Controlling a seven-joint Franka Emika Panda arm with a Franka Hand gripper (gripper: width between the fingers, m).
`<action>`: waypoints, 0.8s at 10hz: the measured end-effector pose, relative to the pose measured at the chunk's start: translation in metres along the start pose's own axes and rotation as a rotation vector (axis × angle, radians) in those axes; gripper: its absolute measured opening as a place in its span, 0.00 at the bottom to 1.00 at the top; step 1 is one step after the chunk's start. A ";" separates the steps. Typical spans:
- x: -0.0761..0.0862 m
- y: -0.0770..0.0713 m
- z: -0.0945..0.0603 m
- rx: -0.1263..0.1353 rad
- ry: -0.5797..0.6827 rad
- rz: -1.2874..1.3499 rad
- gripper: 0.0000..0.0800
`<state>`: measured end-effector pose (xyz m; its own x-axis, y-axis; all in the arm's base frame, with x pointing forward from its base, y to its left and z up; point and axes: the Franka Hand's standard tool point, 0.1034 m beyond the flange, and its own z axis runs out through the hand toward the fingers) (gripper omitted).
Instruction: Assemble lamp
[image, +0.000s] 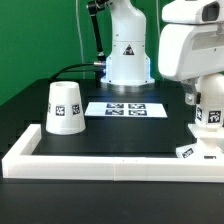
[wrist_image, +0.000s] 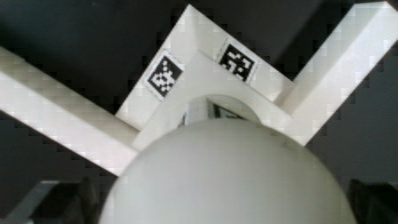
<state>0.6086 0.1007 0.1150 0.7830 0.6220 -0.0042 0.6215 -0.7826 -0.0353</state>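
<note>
The round white bulb (wrist_image: 222, 165) fills the wrist view and sits between my gripper's (wrist_image: 217, 205) dark fingers, which stand open on either side of it. Beyond it lies the flat angular base (wrist_image: 205, 65) with two tags, pushed into the corner of the white rail. At the exterior view's right, my gripper (image: 207, 105) hangs down around the tagged bulb (image: 212, 116), directly above the base (image: 203, 149). I cannot tell whether the bulb touches the fingers or rests in the base. The tapered shade (image: 65, 107) stands alone, wide end down, on the exterior view's left.
The marker board (image: 125, 108) lies on the black mat in front of the robot's pedestal (image: 127, 65). A raised white rail (image: 100, 163) borders the mat along the front and turns back at both ends. Green wall behind.
</note>
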 end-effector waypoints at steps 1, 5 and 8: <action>0.001 0.002 -0.001 -0.010 -0.003 -0.121 0.87; 0.000 0.005 -0.002 -0.038 -0.030 -0.449 0.87; -0.001 0.005 -0.001 -0.035 -0.036 -0.464 0.73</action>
<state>0.6109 0.0964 0.1160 0.4207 0.9067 -0.0308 0.9070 -0.4211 -0.0079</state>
